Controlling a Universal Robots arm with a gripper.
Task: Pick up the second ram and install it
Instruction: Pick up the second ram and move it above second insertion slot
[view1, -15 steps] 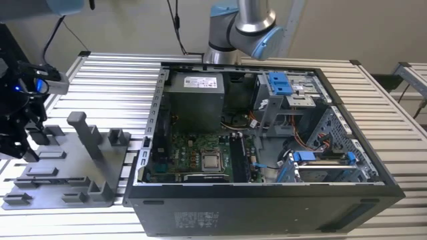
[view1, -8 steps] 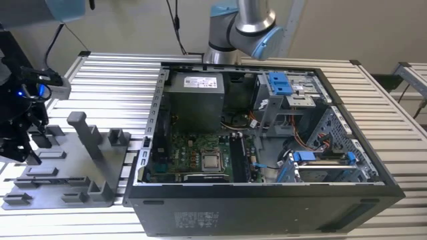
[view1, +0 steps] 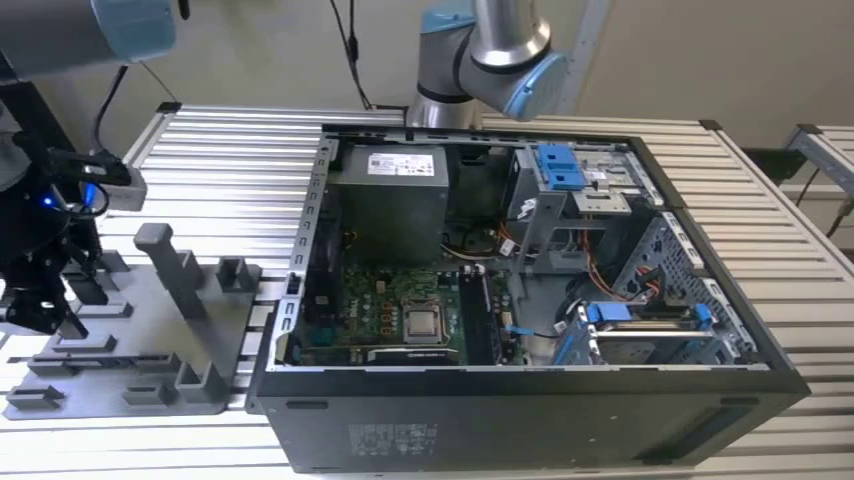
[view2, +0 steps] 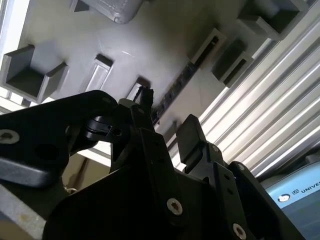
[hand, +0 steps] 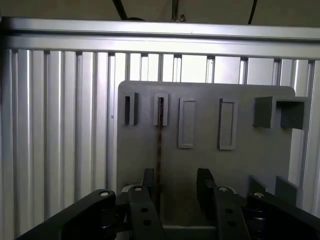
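- A robot arm's claw hangs over a grey tray on a slatted metal table, its two black fingers spread apart and gripping nothing.
- A thin dark memory stick, edge-on in the first wrist view, stands in a narrow slot of the tray. It runs in between the fingers, just beside one and well clear of the other; whether it touches the near one cannot be told.
- In the second wrist view the stick shows as a dark notched strip reaching out from between the fingertips.
- In the exterior view the tray lies near the table's edge at the exterior view's left, just beside an open black computer case.
- Inside the case a green circuit board lies flat, a square silver chip on it.
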